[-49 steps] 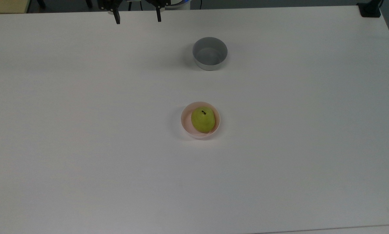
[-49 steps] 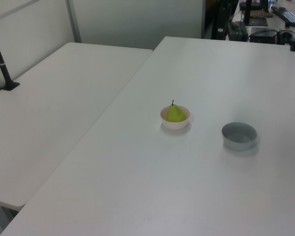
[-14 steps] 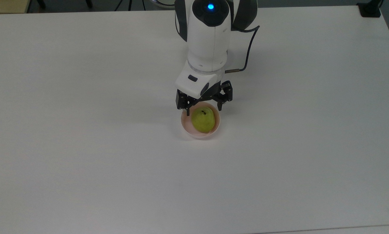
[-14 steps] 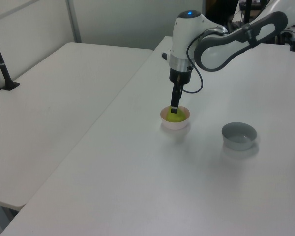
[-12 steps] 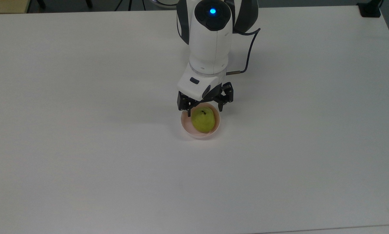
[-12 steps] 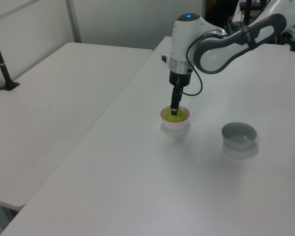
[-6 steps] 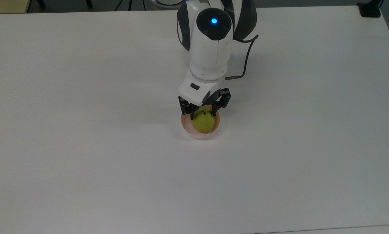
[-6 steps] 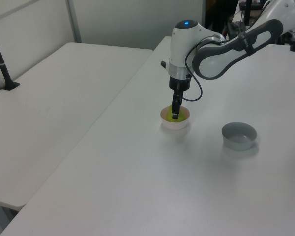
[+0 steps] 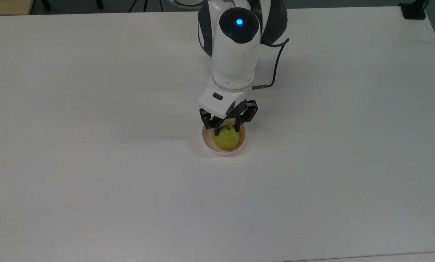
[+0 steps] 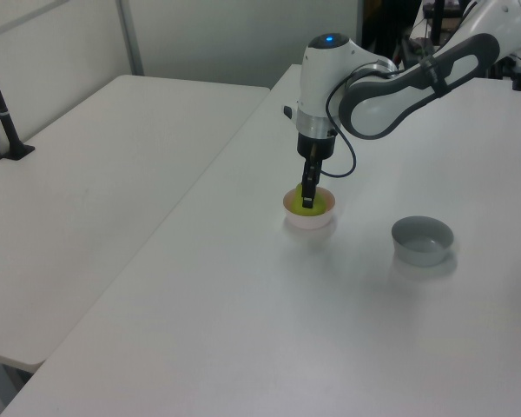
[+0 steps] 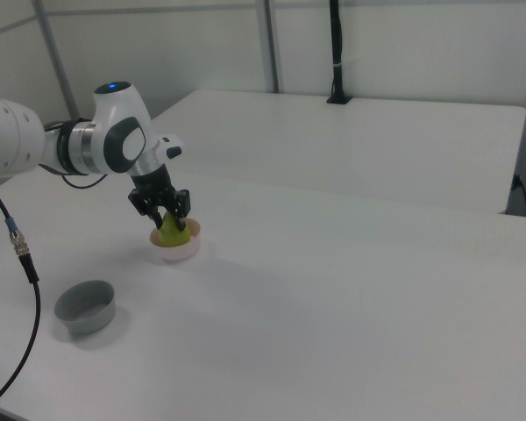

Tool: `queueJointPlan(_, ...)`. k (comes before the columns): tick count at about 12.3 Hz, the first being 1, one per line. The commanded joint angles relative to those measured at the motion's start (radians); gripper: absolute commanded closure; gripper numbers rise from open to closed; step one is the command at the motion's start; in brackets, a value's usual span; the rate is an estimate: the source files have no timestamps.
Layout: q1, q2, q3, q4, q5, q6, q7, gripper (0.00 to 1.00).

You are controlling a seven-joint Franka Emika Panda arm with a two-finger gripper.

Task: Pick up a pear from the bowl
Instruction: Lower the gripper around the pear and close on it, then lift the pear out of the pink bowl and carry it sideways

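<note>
The gripper (image 9: 226, 130) stands over the pink bowl (image 9: 207, 141) with its two fingers pressed against opposite flanks of the pear (image 9: 226, 140), so the jaws are narrow and holding the fruit near its upper half. The pear sits inside the bowl, upright, stem end up between the fingers; in the right view the pear (image 11: 174, 231) shows below the fingers (image 11: 181, 204), with the bowl (image 11: 174, 253) under it. The step in hand appears to be securing the grasp before the lift. To do it well, keep the closing force moderate, since the smooth rounded skin will probably slip if pinched too high on the taper. Raise the arm straight up, without sideways drift, so the pear clears the bowl wall and the light bowl is not dragged or tipped. Confirm that the bowl remains on the white table (image 9: 94, 182) as the pear rises. The grey bowl (image 10: 423, 240) stands well apart and does not obstruct the lift
</note>
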Motion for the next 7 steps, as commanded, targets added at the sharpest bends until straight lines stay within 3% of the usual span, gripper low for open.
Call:
queueJointPlan(1, -0.015, -0.063, -0.003, 0.001, -0.014, -0.048, 0.015, 1.00)
queueJointPlan(4, -0.041, -0.121, 0.003, 0.041, -0.004, -0.168, -0.003, 1.00)
queueJointPlan(7, -0.100, -0.156, 0.053, 0.122, -0.001, -0.352, -0.037, 1.00)
